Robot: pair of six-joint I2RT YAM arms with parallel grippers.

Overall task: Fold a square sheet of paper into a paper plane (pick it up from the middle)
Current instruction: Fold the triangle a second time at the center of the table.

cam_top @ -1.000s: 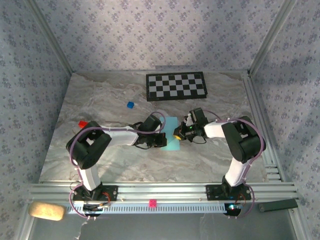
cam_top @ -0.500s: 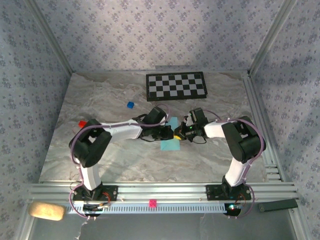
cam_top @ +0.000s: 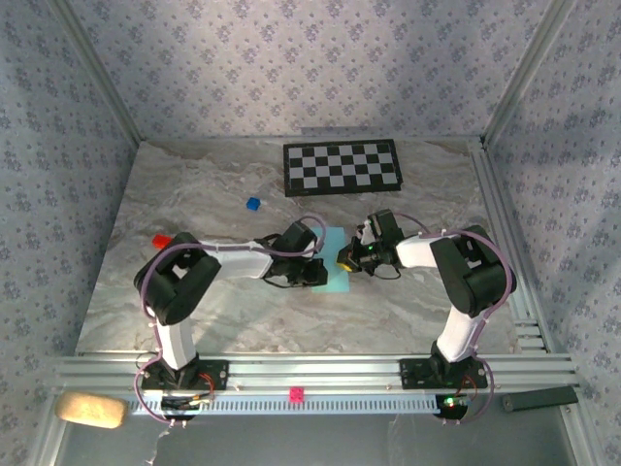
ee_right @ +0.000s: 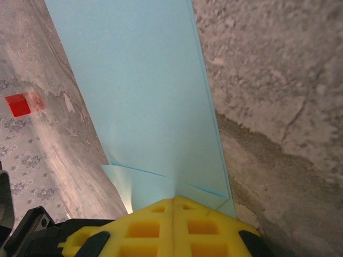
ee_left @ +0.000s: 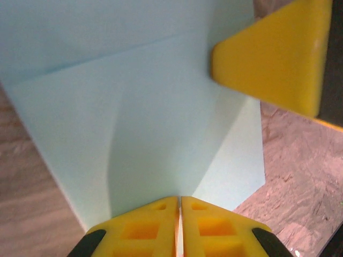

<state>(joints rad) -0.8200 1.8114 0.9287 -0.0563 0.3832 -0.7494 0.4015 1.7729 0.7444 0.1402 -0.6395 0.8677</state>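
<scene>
**Thin light-blue square sheet of paper (ee_left: 150,107) clamped at one edge**
The left pincer (ee_left: 179,199) is slightly open and the right pincer (ee_right: 174,199) is closed on it; the sheet is held by the right one, at the middle of the marble bench (cam_top: 194,194).

Square sheet of paper (ee_left: 134,118): thin, matt, smooth, creased. Tabletop (ee_right: 278,80): stone-look, grainy; rail (cam_top: 320,372) at 6 o'clock: ribbed bare metal. Left gripper (ee_left: 179,206) pads (ee_left: 144,230): yellow plastic, matt.

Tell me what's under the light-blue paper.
The marbled tabletop extends past the edges of the paper. Anything directly beneath is hidden by the paper itself.
</scene>
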